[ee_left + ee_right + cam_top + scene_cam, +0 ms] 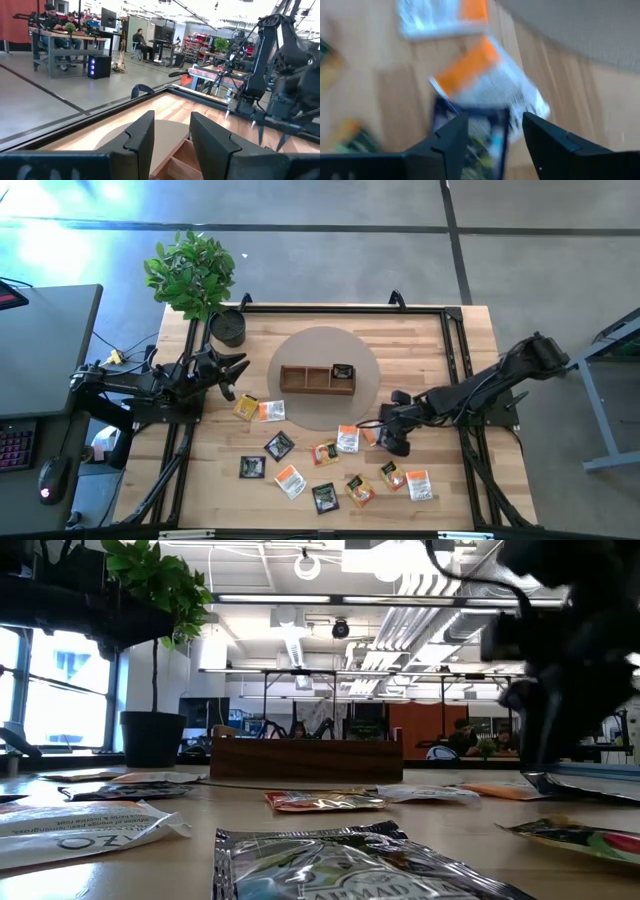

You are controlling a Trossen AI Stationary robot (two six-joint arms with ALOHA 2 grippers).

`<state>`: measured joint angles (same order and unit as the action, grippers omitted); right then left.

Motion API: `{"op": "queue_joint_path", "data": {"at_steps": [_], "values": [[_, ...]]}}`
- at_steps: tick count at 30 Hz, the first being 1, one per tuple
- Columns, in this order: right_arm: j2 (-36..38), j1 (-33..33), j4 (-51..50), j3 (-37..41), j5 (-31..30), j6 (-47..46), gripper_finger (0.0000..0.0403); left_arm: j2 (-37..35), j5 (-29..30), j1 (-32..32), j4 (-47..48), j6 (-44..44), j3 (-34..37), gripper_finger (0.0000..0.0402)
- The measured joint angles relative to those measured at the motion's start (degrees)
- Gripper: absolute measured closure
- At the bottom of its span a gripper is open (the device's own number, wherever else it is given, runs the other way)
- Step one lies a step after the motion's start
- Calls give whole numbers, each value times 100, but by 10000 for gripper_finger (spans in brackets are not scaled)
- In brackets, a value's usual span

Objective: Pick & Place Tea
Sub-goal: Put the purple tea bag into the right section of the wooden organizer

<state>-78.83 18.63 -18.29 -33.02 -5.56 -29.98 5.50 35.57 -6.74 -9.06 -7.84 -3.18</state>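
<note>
A long wooden tray (316,380) with three compartments sits on a round grey mat (300,350) in the middle of the light wooden desk (440,340). At the desk's back left corner stands a leafy green plant (190,270) in a black pot (227,328). A black metal frame (455,350) runs along the desk's edges. To the left is a darker side table (45,350) with a keyboard (15,445) and a mouse (50,478) near its front. The floor (330,240) around is grey concrete crossed by dark lines. In the room beyond, people sit at workbenches (60,35) with monitors (108,16), and ceiling lights (300,615) run overhead.
</note>
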Motion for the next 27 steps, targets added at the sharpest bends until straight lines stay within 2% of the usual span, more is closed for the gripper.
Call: {"op": "queue_joint_path", "data": {"at_steps": [6,13,17,24,27], "values": [[14,-7,663,549,8,131,210,2,0,-2,-1,0,0,275],[26,-177,1678,1044,-31,182,240,1,2,0,-3,0,-1,275],[24,-219,1708,1123,-75,204,283,2,2,-2,-2,0,0,275],[22,-223,1733,1119,-97,326,382,1,13,-1,2,0,-1,275],[17,-219,1775,1122,5,323,397,0,11,-1,2,0,0,275]]}}
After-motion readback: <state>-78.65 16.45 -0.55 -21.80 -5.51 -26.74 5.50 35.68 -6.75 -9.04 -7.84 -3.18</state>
